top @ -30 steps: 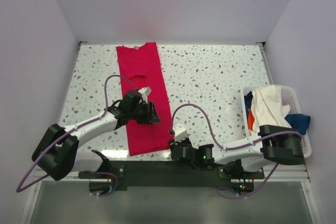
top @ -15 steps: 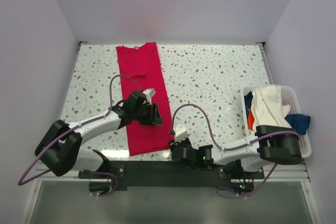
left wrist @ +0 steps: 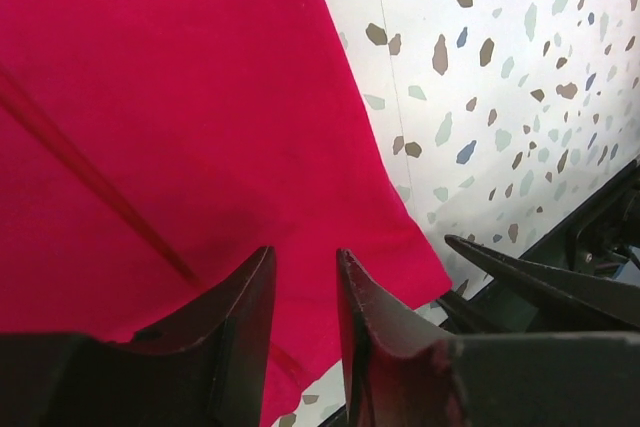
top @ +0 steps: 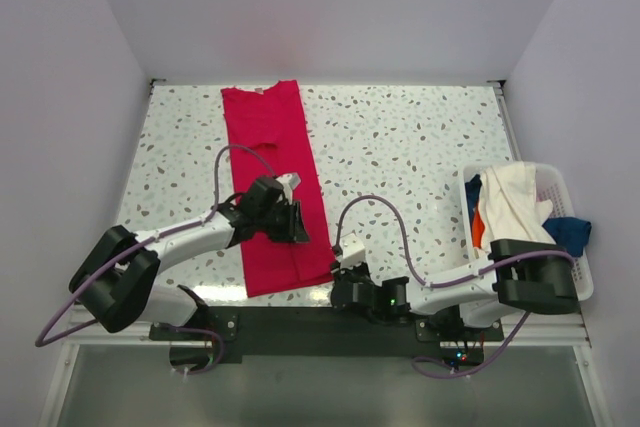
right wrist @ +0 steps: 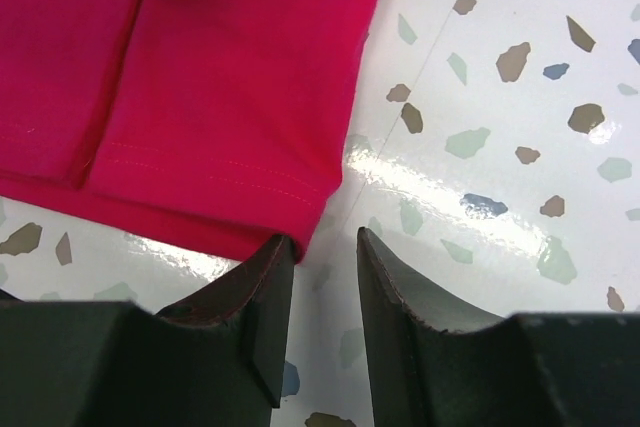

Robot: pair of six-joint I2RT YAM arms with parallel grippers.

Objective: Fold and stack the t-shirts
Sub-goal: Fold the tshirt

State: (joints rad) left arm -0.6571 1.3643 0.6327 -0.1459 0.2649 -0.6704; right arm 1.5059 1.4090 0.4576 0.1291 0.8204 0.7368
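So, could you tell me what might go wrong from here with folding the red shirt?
The right gripper sits open at the very corner of the red shirt, mostly over bare table; closing could miss the hem or catch one layer only. The left gripper is open over the cloth; pinching there may bunch the fold.

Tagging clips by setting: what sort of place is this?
Probably a lab robot cell, not a home: plain white walls box in a speckled table, with two arms bolted at its near edge and a red t-shirt laid out.
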